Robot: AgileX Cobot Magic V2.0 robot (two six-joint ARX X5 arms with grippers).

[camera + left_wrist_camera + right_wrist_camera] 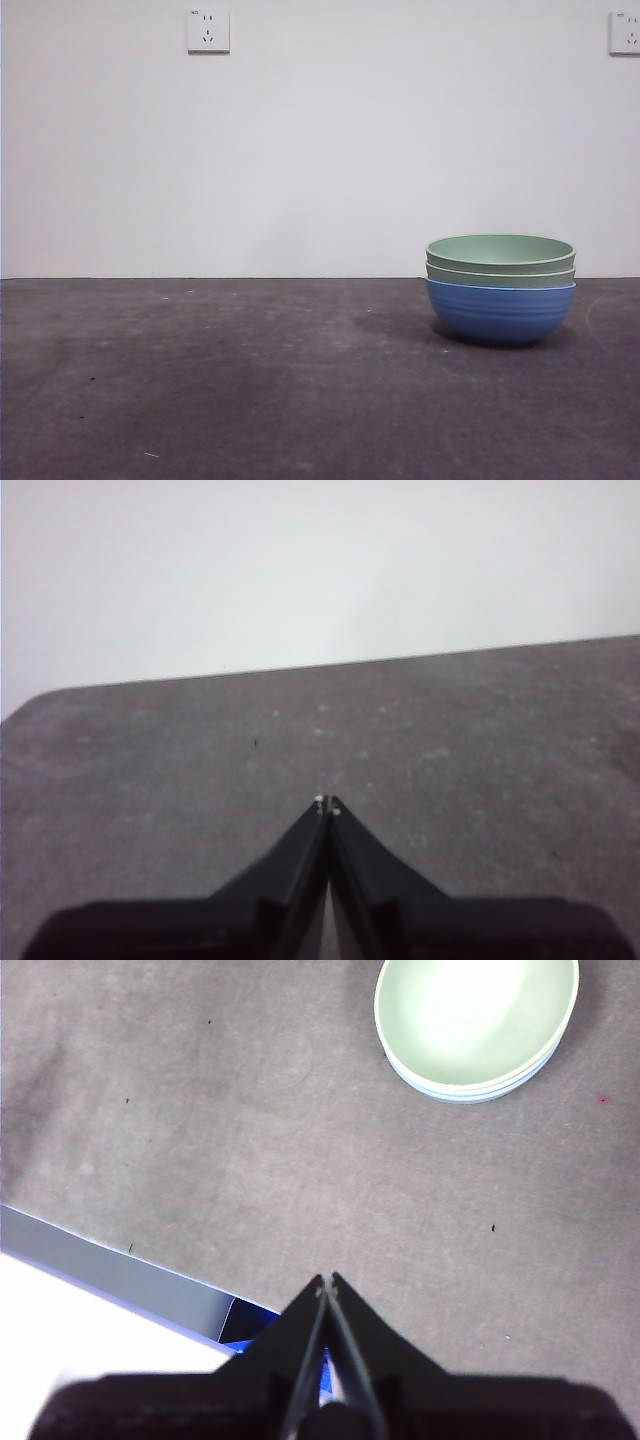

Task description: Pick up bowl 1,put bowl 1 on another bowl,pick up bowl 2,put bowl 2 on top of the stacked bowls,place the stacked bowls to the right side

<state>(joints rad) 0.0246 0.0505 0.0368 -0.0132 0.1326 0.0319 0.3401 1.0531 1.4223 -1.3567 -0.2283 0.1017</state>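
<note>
The stacked bowls (500, 285) stand on the right part of the dark table: the blue bowl (500, 312) at the bottom, two pale green bowls (500, 255) nested in it. From above, the right wrist view shows the stack (476, 1022) well ahead of my right gripper (327, 1280), which is shut on nothing and high over the table. My left gripper (327, 802) is shut too, empty, over bare table with no bowl near it. Neither arm shows in the front view.
The dark grey table (250, 380) runs to a white wall with two sockets (208, 30). In the right wrist view a table edge with a grey-blue strip (120, 1275) lies close beside my right gripper.
</note>
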